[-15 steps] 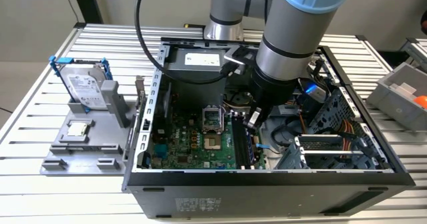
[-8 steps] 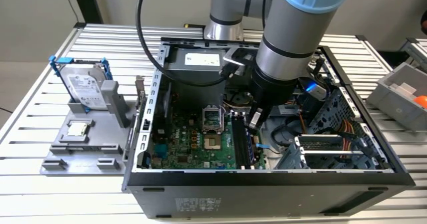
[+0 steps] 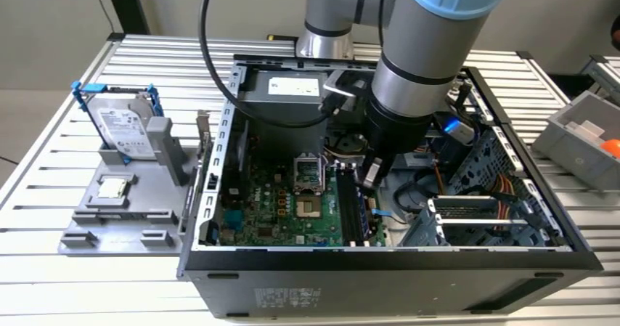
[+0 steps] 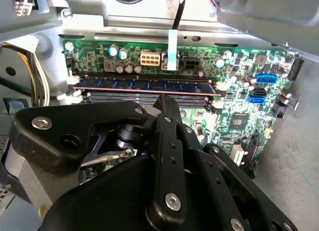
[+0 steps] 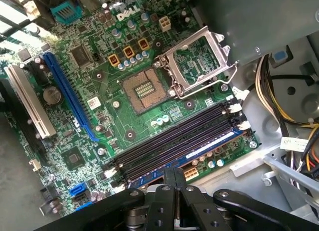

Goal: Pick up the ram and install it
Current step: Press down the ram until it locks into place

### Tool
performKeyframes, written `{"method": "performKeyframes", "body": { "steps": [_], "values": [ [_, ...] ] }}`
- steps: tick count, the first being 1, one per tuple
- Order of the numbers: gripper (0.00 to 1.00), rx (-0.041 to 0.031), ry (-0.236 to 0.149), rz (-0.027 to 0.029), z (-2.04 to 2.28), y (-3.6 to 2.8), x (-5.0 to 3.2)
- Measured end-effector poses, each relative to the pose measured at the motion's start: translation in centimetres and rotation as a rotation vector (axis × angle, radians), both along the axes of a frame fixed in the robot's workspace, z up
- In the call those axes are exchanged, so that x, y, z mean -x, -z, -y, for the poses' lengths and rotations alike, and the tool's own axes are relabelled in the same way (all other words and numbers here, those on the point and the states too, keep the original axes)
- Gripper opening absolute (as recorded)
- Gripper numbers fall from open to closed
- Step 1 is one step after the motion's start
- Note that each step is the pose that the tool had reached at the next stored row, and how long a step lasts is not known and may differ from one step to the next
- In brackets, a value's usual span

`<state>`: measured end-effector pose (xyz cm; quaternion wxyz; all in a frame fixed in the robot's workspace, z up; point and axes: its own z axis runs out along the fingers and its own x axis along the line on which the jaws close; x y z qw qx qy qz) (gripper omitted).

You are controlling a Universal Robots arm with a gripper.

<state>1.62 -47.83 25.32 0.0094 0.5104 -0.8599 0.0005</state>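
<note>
- Ram (image 4: 144, 85) sits in the outermost of the motherboard's black slots (image 5: 174, 138), a dark bluish stick lying along the slot; in the first wrist view (image 5: 209, 147) it shows as the blue strip at the edge of the slot row, nearest the gripper.
- The gripper (image 3: 369, 175) hangs low inside the open computer case (image 3: 388, 257), right over the slot area on the exterior view's right side of the motherboard (image 3: 276, 202).
- In both wrist views the fingers (image 5: 172, 183) are pressed together into one narrow black bar with nothing between them; the tip is just above the ram, and whether it touches cannot be told.
- The first wrist view gives what the others lack: the empty processor socket (image 5: 143, 90) with its metal retention frame (image 5: 202, 61) swung up, and a long blue expansion slot (image 5: 70, 96).
- The second wrist view shows the ram edge-on, with white latch tabs (image 4: 75, 93) at its end and a white power connector (image 4: 149, 58) beyond it.
- The exterior view alone takes in the slatted metal worktop (image 3: 145, 57), where a grey holder (image 3: 126, 202) beside the case carries a silver hard drive (image 3: 124, 126) in a blue frame standing upright and a small square chip (image 3: 115, 188) lying flat.
</note>
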Motion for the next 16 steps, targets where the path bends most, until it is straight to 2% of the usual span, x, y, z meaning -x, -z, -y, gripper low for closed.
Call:
{"method": "performKeyframes", "body": {
  "steps": [12, 14, 16],
  "values": [
    [0.00, -0.0007, -0.047, 0.0001, -0.03, 0.02, 0.00],
    [0.00, -0.0035, -0.064, 0.0001, -0.06, 0.02, 0.00],
    [0.00, -0.0093, -0.081, 0.0002, -0.07, 0.02, 0.01]
  ]
}}
